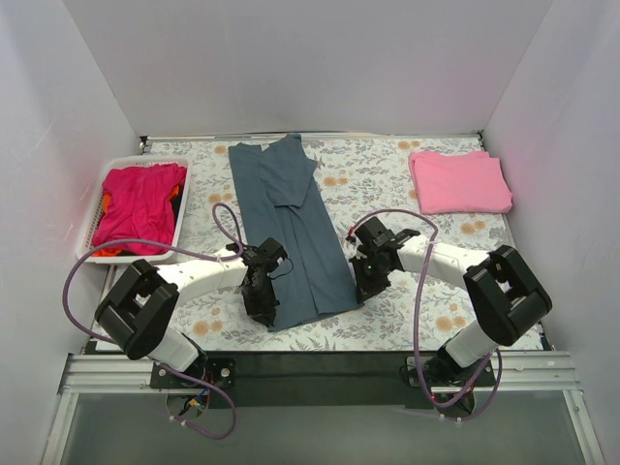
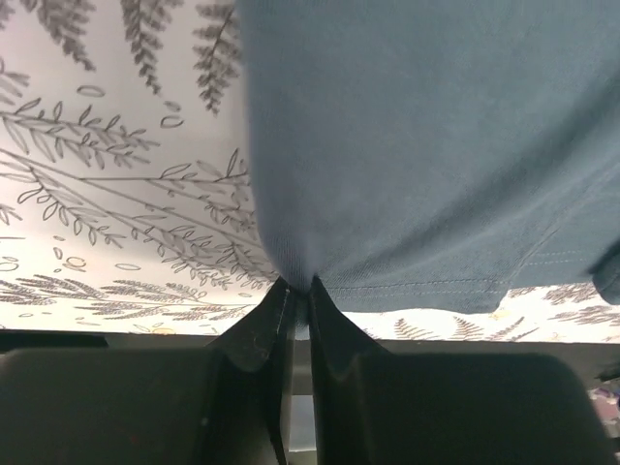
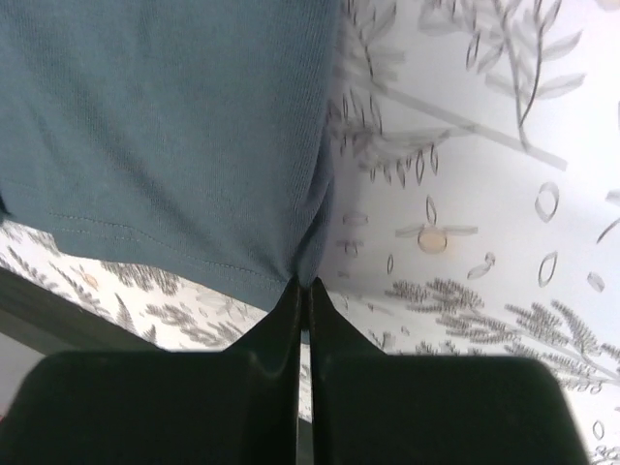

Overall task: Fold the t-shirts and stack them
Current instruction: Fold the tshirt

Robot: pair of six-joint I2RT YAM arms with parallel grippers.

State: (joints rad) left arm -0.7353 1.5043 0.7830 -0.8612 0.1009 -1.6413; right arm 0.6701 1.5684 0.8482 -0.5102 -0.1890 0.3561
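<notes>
A: Gripping what?
B: The left gripper (image 1: 262, 306) pinches the slate t-shirt (image 1: 295, 223) at its 7 o'clock hem corner; the right gripper (image 1: 363, 289) pinches the 5 o'clock corner.
A: Lying how?
B: Mid-table (image 1: 378, 194), long axis running from both grippers toward 12 o'clock.

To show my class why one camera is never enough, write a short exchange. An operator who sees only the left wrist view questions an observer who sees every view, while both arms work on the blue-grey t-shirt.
Operator: My left gripper is pinching a hem corner of the blue-grey t-shirt. What is the other arm doing?
Observer: The right gripper is shut on the opposite corner of the same hem.
Operator: Is any shirt folded already?
Observer: Yes, a pink t-shirt lies folded at the far right of the table.
</notes>
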